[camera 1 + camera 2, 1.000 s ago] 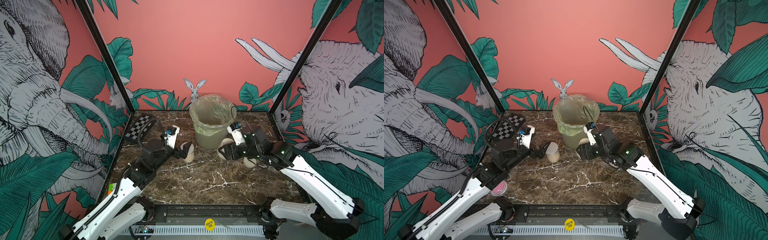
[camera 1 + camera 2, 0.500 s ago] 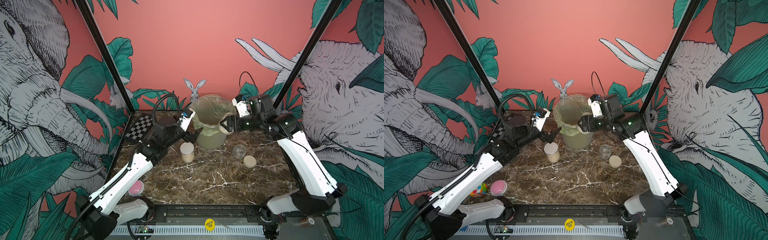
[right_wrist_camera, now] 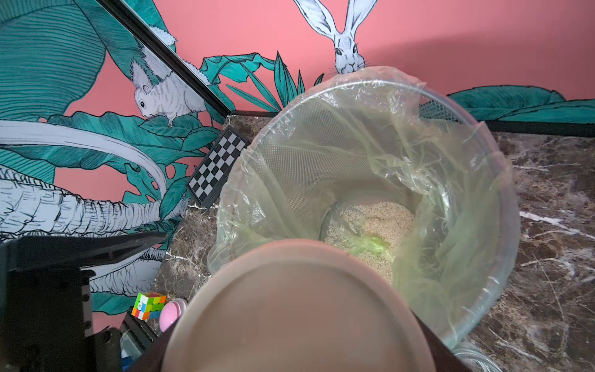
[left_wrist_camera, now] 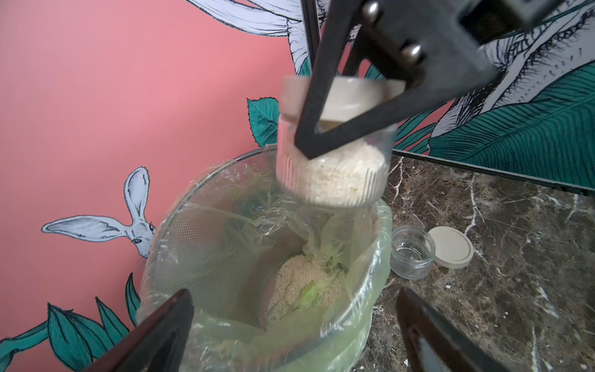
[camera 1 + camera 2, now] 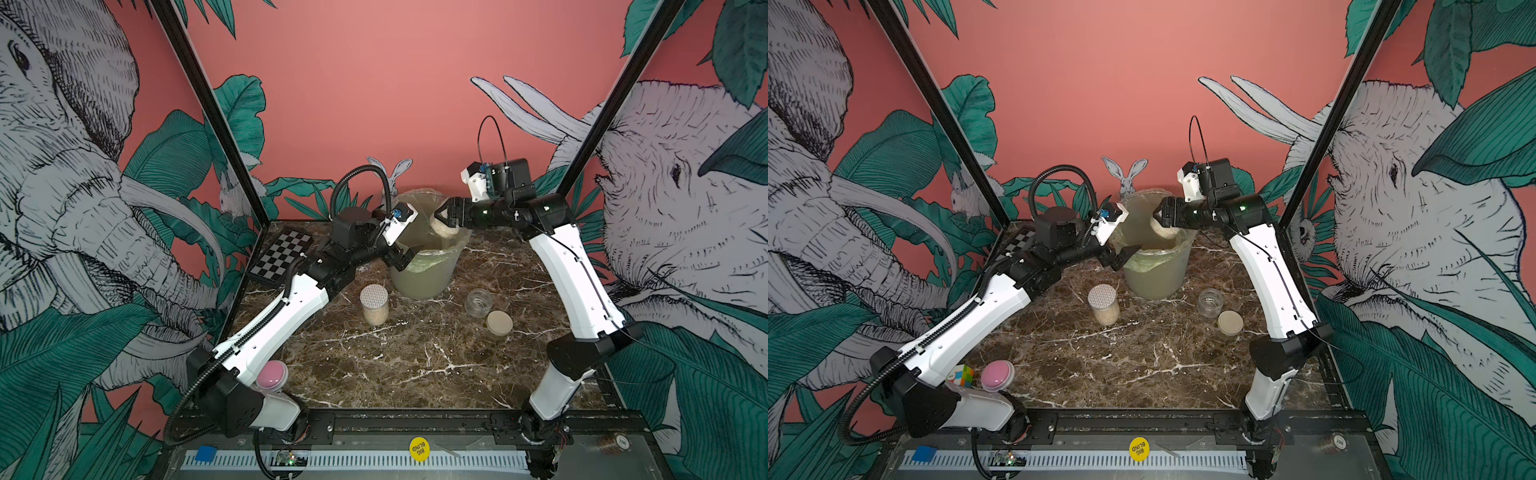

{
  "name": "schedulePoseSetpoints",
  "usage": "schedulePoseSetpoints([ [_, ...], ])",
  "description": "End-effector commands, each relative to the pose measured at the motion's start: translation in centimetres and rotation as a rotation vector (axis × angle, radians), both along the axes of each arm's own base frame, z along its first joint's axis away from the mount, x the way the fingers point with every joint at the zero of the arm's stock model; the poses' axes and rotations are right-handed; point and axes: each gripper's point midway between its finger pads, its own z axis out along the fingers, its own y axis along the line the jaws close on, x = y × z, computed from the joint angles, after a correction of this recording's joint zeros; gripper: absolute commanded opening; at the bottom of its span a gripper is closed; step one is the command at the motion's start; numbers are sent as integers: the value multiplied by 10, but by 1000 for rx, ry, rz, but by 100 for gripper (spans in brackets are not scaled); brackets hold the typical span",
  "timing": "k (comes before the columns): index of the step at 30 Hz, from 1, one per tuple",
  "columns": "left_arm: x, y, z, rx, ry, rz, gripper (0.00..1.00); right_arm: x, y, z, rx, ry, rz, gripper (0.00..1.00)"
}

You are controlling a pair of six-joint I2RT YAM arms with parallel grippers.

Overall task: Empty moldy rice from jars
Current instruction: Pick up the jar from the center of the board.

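My R gripper [image 5: 440, 217] clamps a squat jar [image 4: 331, 167] by its sides, lid on, rice [image 4: 341, 174] inside, over the bin [image 5: 419, 282] so grains fall in. L gripper [image 5: 1126, 257] gapes wide beside the rim, prob. for the lid. Count: 3 jars, i.e. 1 held, tall jar [image 5: 374, 305] full, empty jar [image 5: 478, 302]; 1 loose lid [image 5: 499, 323].
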Motion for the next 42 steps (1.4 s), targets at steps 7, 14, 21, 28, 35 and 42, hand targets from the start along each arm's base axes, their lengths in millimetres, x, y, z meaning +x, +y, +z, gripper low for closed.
schedulePoseSetpoints([
  [7, 17, -25, 17, -27, -30, -122, 100, 11, 7, 50, 164, -118, 6, 43],
  [14, 26, -37, 11, -68, -2, -143, 100, 12, 8, 53, 197, -117, 13, 43],
  [21, 28, -41, 17, -123, 5, -150, 99, 11, 9, 54, 216, -121, 14, 43],
  [28, 33, -46, 12, -123, 25, -155, 100, 10, 14, 54, 259, -119, 32, 43],
  [35, 35, -50, 9, -118, 26, -172, 99, 7, 15, 56, 269, -118, 41, 43],
  [42, 32, -51, 10, -121, 36, -183, 99, 4, 13, 57, 268, -122, 37, 43],
])
